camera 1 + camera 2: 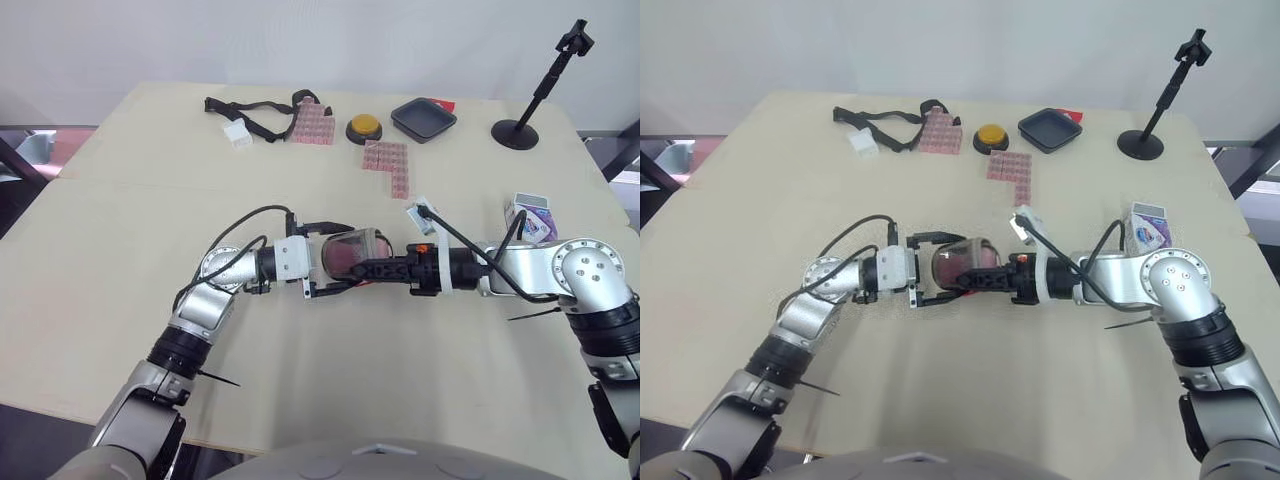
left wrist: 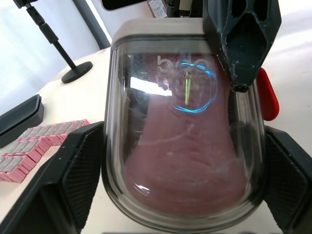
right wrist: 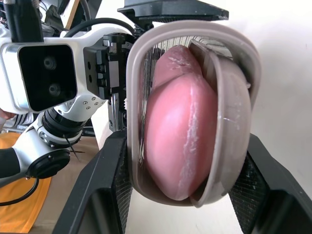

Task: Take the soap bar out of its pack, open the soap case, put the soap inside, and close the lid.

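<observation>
Now, the soap case is caught between both grippers. The left gripper spans its width, fingers snug on either side. The right gripper pinches across the base and clear lid. The pink soap bar sits inside, straight ahead of the right fingers. Lid looks not fully seated. Case likely rigid, light, smooth and slippery plastic; best held at the rim edges and squeezed evenly.

You see soap in soap case, mid table. Left gripper at case's left, right gripper at case's right. Pack right; tray, button far.
</observation>
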Controlling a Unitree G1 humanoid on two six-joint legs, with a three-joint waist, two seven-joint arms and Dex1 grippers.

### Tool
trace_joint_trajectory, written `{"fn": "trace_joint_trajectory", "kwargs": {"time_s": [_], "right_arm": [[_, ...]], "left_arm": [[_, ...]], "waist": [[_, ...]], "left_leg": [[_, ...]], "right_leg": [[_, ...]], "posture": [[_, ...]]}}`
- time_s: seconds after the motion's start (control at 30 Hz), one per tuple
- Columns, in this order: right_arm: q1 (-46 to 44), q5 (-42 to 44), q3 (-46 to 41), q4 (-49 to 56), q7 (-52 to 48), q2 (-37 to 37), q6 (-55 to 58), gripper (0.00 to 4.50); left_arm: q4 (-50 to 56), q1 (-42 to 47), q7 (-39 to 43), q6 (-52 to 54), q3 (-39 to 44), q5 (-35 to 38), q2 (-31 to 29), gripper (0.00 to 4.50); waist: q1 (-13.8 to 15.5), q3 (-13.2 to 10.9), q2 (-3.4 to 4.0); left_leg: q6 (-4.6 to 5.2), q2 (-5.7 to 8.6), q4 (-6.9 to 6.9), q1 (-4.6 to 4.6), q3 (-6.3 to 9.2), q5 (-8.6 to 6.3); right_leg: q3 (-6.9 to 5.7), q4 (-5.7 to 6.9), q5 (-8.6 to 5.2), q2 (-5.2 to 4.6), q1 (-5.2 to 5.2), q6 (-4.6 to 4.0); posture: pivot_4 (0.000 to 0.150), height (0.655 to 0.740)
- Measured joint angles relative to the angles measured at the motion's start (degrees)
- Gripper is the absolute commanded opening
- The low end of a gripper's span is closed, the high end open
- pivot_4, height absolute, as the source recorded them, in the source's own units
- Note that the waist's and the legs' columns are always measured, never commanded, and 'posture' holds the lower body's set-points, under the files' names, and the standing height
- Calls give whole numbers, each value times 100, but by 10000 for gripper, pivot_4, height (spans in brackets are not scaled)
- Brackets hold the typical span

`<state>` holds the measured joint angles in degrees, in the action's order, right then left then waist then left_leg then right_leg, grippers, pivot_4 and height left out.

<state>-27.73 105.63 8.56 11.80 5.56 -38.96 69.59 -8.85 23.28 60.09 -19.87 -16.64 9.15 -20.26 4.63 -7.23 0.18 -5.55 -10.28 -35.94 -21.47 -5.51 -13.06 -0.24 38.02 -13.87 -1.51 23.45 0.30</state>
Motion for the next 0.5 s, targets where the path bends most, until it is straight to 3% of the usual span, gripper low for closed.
{"fn": "trace_joint_trajectory", "kwargs": {"time_s": [0.33,0.5], "right_arm": [[-301,-963,34,63,-792,-444,461,21199],[-1152,-2638,571,568,-2074,-1209,680,21192]], "left_arm": [[-172,420,1335,1578,58,706,-884,45000],[-82,775,1485,3051,60,1056,-909,45000]], "waist": [[2,-2,-1],[20,-17,4]], "left_leg": [[-3,-1,3,-1,0,0],[-4,-1,4,-4,4,1]], "right_leg": [[-1,-5,0,2,0,0],[-7,-6,0,2,-1,-1]], "posture": [[1500,7287],[1500,7287]]}}
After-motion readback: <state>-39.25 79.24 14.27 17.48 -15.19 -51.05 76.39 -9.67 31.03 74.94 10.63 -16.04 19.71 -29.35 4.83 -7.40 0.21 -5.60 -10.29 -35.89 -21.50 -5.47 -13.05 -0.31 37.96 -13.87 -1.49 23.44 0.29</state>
